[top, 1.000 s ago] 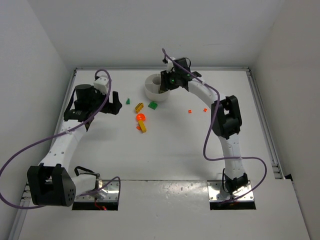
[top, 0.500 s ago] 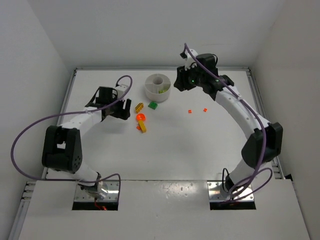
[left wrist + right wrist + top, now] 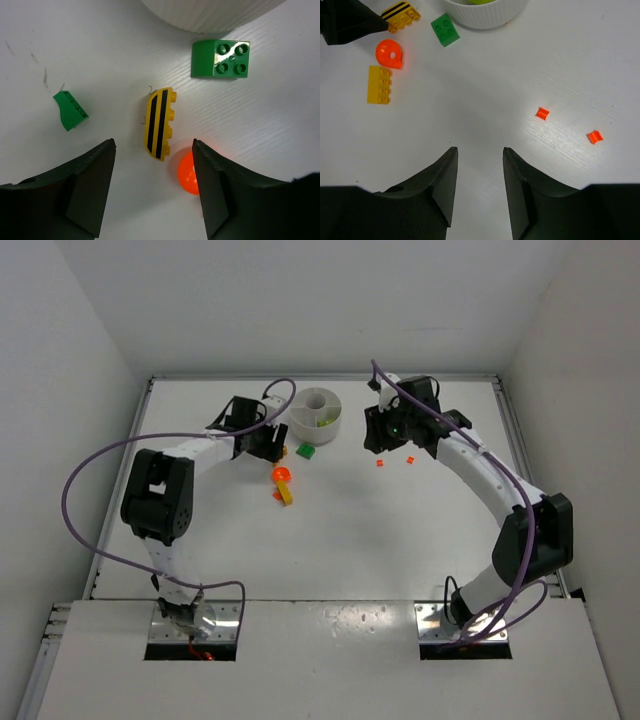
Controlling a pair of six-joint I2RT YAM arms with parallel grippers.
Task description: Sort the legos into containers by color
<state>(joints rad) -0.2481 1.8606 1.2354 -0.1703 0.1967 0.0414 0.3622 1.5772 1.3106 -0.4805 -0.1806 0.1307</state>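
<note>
1. Near the far edge of the white table [image 3: 400, 540], about midway along it, sits the round, low, white plastic dish with dividers [image 3: 305, 426]. A few lime bits [image 3: 324, 421] lie in one of its compartments; which wedge is too small to tell.
2. Just on the near side of that dish, toward the left edge, the loose legos cluster: a yellow brick with black stripes [image 3: 160, 125], a green square four-stud brick [image 3: 220, 59], a small green sloped piece [image 3: 70, 111], an orange-red round piece [image 3: 187, 172] and a plain yellow brick [image 3: 379, 85].
3. Your left gripper [image 3: 152, 150] hangs over the striped brick with its jaws apart, one finger on either long side, touching nothing.
4. Your right gripper [image 3: 480, 155] is also spread and empty, over bare table right of the dish, with two tiny orange-red bits [image 3: 542, 113] near it.
5. Expect the striped brick to be very light, rigid and slick. It should neither crush nor bend, but it can squirt out of a crooked pinch.
6. Take hold across its narrow width, at mid-length. Its studs seem to face sideways toward one finger, so close gently and squarely or it may twist.
7. Watch the orange-red round piece: it lies just beside the brick's near end and could be nudged as you descend.
8. Carry the brick low to a wedge meant for yellow; a light piece bounces if dropped from height.
</note>
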